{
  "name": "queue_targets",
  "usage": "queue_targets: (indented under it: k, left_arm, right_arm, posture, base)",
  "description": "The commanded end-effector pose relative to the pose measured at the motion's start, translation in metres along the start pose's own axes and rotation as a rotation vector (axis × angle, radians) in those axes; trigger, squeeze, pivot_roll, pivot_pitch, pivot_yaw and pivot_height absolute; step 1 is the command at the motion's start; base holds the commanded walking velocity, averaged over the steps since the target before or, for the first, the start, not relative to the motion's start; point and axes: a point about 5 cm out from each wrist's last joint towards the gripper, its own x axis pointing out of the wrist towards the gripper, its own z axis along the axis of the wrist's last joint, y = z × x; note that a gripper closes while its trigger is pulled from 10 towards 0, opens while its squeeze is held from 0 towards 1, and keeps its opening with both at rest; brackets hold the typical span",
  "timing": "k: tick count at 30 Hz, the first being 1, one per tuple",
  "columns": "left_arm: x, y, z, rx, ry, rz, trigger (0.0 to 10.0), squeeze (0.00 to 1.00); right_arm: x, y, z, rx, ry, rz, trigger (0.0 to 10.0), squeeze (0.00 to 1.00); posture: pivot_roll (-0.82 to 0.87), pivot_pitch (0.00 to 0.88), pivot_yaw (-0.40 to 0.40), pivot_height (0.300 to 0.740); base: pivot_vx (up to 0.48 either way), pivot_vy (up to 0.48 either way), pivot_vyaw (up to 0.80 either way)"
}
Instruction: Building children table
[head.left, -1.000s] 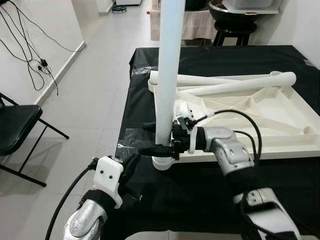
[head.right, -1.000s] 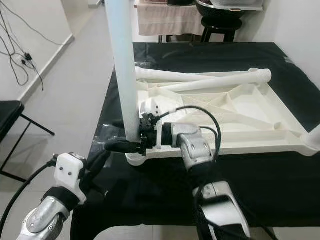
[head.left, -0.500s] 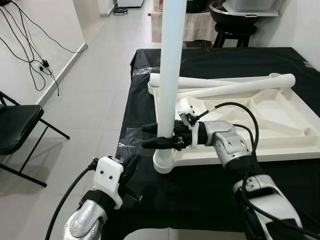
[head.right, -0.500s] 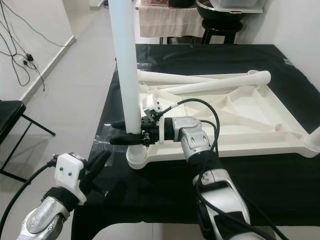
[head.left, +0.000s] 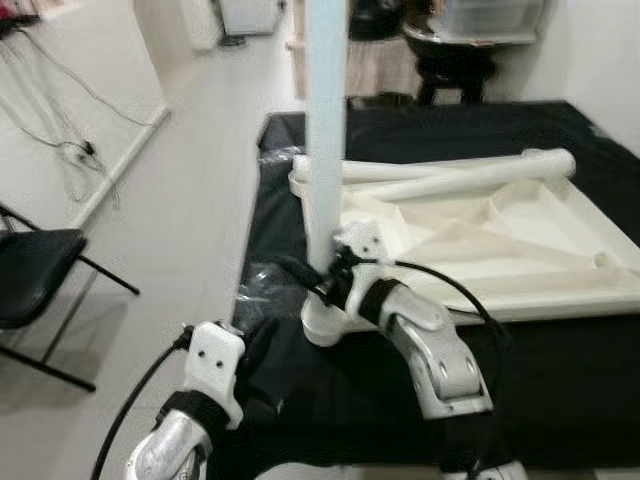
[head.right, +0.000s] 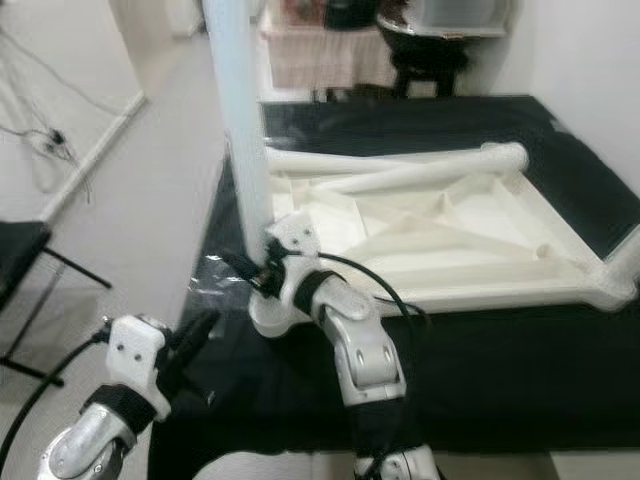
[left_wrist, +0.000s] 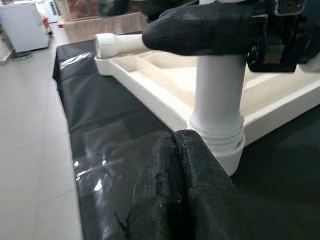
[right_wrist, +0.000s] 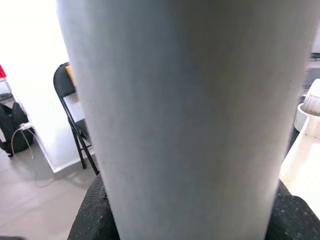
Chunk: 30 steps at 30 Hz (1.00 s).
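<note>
The black-draped tabletop carries everything, and on it lies the upturned white plastic children's table top, ribbed side up, a broad shallow tray of moulded struts. I judge it stiff but light, the sort of hollow plastic that slides easily on this glossy cloth, so it wants steadying rather than force.

At its near left corner stands the tall white round plastic leg, upright in the corner socket, its threaded foot showing just above the collar. My right gripper has its jaws clasped round this leg low down, just above the socket; the right wrist view looks straight at the tube with a black finger either side. Low is the place to hold, I think: the tube is smooth and slippery, long enough to lever hard if taken high, and probably hollow, so a firm but not crushing squeeze suits it.

Two more white plastic legs lie loose across the far edge of the table top, touching one another.

My left gripper hovers over the cloth just beside the socket, touching nothing, its jaws pressed together and empty.

A black folding chair stands on the pale tiled floor well to the left.

I can read no brand, label or writing on any part
</note>
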Motion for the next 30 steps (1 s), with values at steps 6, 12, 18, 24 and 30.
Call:
queue_targets:
  k: [6, 12, 18, 24, 30]
  left_arm:
    - [0.000, 0.004, -0.002, 0.003, 0.016, 0.008, 10.0, 0.00]
    - [0.001, 0.003, -0.002, -0.001, 0.015, 0.006, 10.0, 0.00]
    - [0.002, 0.001, -0.003, -0.007, 0.016, 0.002, 10.0, 0.00]
    - [0.003, 0.001, -0.004, -0.012, 0.017, 0.000, 10.0, 0.00]
    - [0.003, 0.000, -0.005, -0.013, 0.019, -0.002, 10.0, 0.00]
  right_arm:
    - [0.002, 0.006, -0.023, 0.115, 0.085, 0.114, 10.0, 1.00]
    - [0.007, 0.010, -0.007, 0.125, 0.026, 0.251, 10.0, 1.00]
    - [0.010, 0.009, 0.010, 0.058, -0.005, 0.522, 10.0, 0.00]
    - [0.012, 0.003, 0.018, 0.054, -0.003, 0.814, 10.0, 0.00]
    - [0.016, -0.004, 0.013, 0.083, 0.042, 0.857, 0.0, 0.00]
  posture:
    - [0.05, 0.115, 0.027, 0.740]
    - [0.05, 0.106, 0.026, 0.740]
    - [0.05, 0.101, 0.025, 0.740]
    - [0.06, 0.087, 0.027, 0.740]
    - [0.06, 0.082, 0.024, 0.740]
  base:
    - [0.000, 0.000, 0.00]
    - [0.000, 0.000, 0.00]
    - [0.000, 0.000, 0.00]
    - [0.000, 0.000, 0.00]
    - [0.000, 0.000, 0.00]
